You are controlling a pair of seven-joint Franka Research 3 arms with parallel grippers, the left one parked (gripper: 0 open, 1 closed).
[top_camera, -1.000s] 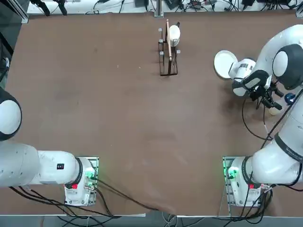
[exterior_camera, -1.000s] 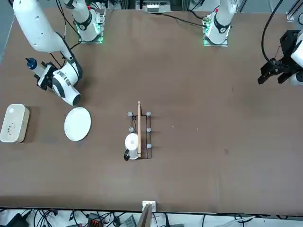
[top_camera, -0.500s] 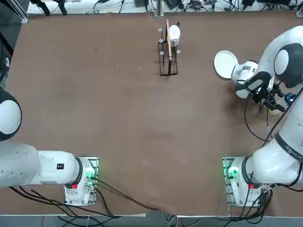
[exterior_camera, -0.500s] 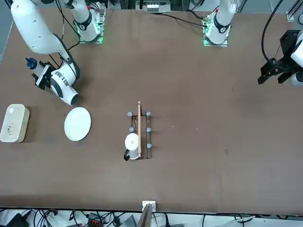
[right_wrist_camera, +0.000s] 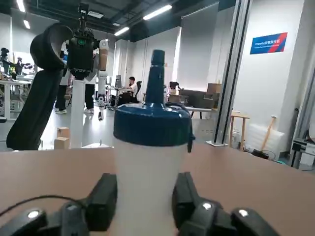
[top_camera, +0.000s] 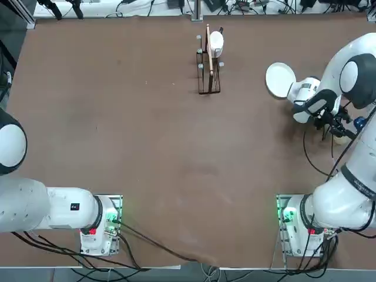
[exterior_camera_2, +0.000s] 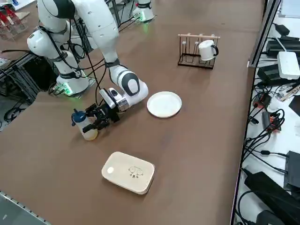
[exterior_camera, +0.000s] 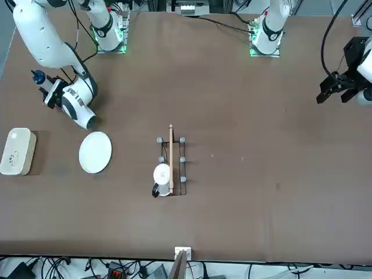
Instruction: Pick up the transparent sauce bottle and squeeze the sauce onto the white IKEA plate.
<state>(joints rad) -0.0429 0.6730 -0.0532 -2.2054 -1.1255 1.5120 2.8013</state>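
One transparent sauce bottle [right_wrist_camera: 150, 162] and one white IKEA plate [exterior_camera_2: 164, 104] are counted. The bottle stands upright near the table's right edge, clasped between the right gripper [exterior_camera_2: 97, 121] fingers, which were spread wide a second earlier. Open tabletop lies beyond the plate.

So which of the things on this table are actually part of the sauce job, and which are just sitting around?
Part of the job:
- transparent sauce bottle, upright, with the right gripper closed around its body
- white IKEA plate, bare, beside the arm

Just lying about:
- cream rounded block near the table edge
- wire rack with a wooden bar, holding a white mug
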